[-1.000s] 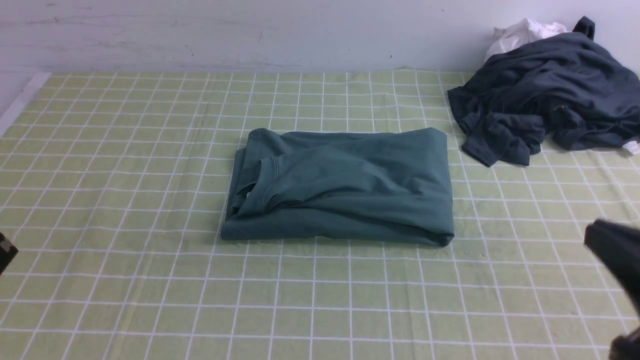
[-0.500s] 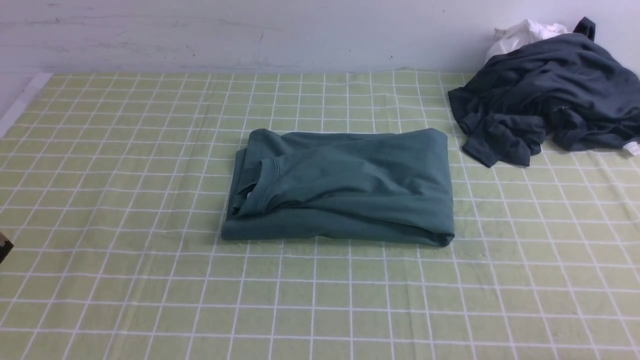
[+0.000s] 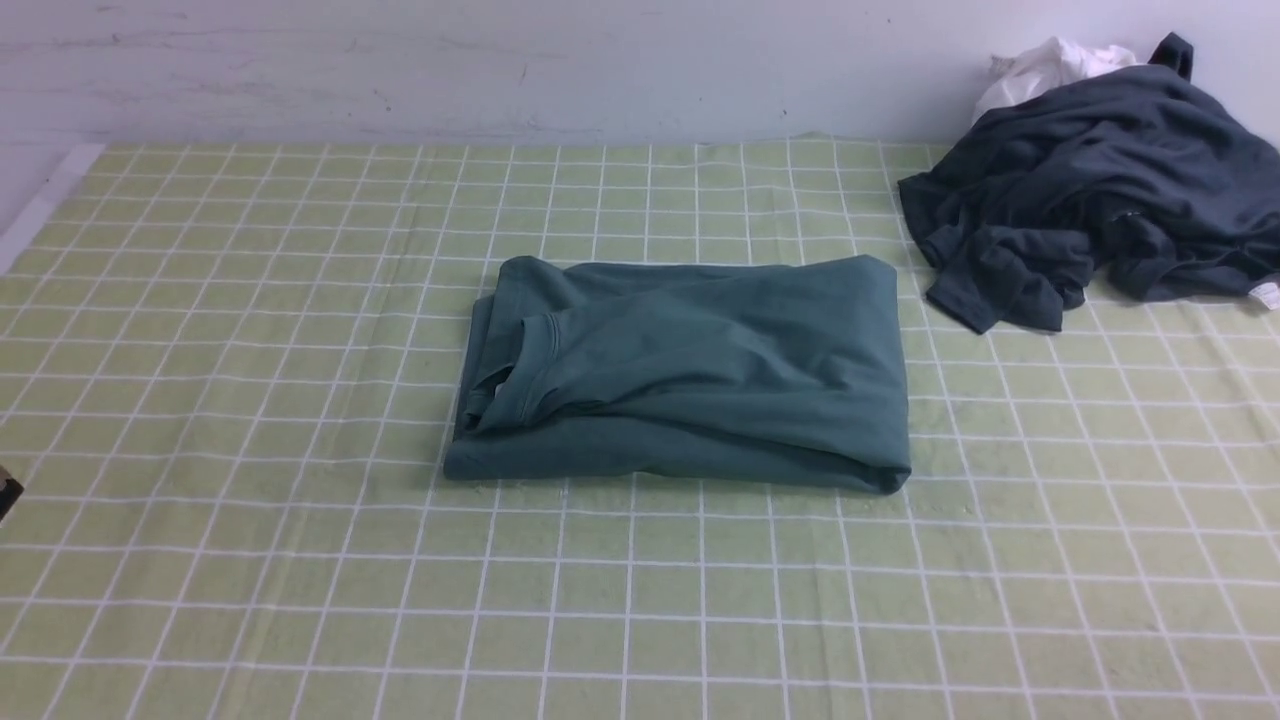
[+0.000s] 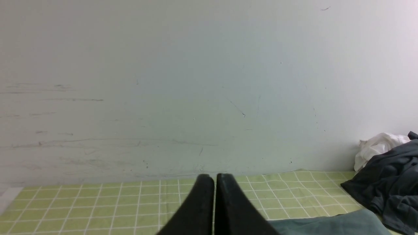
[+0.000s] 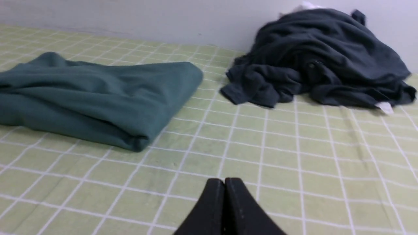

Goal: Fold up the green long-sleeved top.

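Observation:
The green long-sleeved top [image 3: 690,375] lies folded into a rectangle in the middle of the checked cloth, its collar at the left end. It also shows in the right wrist view [image 5: 94,98] and as a corner in the left wrist view [image 4: 329,223]. My left gripper [image 4: 215,178] is shut and empty, raised and pointing at the back wall; only a sliver of it shows at the front view's left edge [image 3: 6,492]. My right gripper [image 5: 224,181] is shut and empty above bare cloth, apart from the top. It is out of the front view.
A dark charcoal garment [image 3: 1090,190] lies heaped at the back right, with a white cloth [image 3: 1040,65] behind it against the wall. The green-and-white checked cloth [image 3: 250,560] covers the table. The wall runs along the back edge.
My right gripper has drawn back out of the front view at the lower right. My left gripper has barely moved. The top has not moved.

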